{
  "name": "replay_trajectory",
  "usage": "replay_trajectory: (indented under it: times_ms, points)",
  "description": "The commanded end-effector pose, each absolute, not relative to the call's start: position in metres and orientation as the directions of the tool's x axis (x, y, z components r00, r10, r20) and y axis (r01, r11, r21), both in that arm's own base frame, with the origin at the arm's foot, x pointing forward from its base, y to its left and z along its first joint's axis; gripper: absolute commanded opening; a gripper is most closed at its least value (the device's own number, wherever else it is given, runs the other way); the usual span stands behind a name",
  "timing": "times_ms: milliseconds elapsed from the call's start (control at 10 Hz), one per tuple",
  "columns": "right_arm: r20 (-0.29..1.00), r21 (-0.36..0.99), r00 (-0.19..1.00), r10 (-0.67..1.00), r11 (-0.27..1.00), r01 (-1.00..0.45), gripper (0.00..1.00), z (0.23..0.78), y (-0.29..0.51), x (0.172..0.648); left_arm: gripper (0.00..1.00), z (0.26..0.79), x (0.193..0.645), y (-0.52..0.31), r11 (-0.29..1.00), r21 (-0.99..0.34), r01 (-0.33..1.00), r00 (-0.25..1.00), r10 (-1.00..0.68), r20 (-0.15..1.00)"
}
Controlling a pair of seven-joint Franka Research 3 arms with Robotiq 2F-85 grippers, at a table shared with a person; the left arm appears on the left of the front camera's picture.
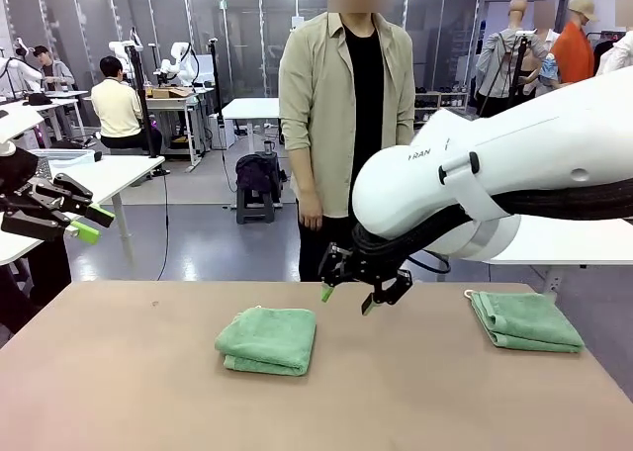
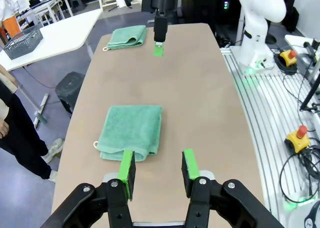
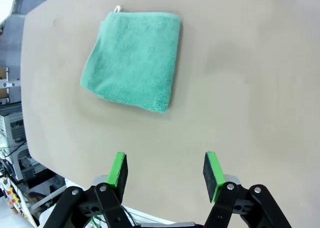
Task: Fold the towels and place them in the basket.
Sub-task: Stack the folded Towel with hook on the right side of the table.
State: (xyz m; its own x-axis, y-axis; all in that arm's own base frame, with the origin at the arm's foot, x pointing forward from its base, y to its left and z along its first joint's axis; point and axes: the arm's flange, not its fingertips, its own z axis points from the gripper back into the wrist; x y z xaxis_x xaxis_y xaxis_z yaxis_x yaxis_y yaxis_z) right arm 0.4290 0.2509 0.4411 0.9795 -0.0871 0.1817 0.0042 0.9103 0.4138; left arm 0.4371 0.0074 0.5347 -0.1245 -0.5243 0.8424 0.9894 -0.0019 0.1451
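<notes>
Two mint-green towels lie folded on the brown table. One towel point(image 1: 267, 339) point(image 2: 132, 130) point(image 3: 132, 60) is at the middle, the other towel point(image 1: 524, 320) point(image 2: 127, 37) near the right end. My right gripper point(image 1: 346, 298) point(image 3: 165, 170) point(image 2: 159, 40) hovers open over the table just right of and in front of the middle towel, holding nothing. Above the table's left end, my left gripper point(image 1: 84, 224) point(image 2: 157, 170) is raised, its jaws apart and empty. The dark mesh basket point(image 2: 22, 42) stands on a white side table away from the work table.
A person point(image 1: 346, 125) stands at the far side of the table, arms hanging down, hands off the table. The table point(image 1: 129, 392) is bare around the towels. In the left wrist view, my right arm's base point(image 2: 255, 28) and cables sit beside the table.
</notes>
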Motion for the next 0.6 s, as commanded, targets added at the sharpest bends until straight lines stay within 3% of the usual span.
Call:
replay_trajectory:
  times_ms: [0,500]
  points:
    - [0.203,0.469,0.976,-0.074,0.883,-0.031,0.77,0.409,0.235,0.445,0.5,0.536,0.437,0.006,0.0,0.155,0.988,-0.133,-0.514,0.848]
    - [0.17,0.487,0.984,-0.053,0.872,-0.037,0.77,0.366,0.255,0.484,0.5,0.536,0.437,0.006,0.0,0.155,0.988,-0.133,-0.514,0.848]
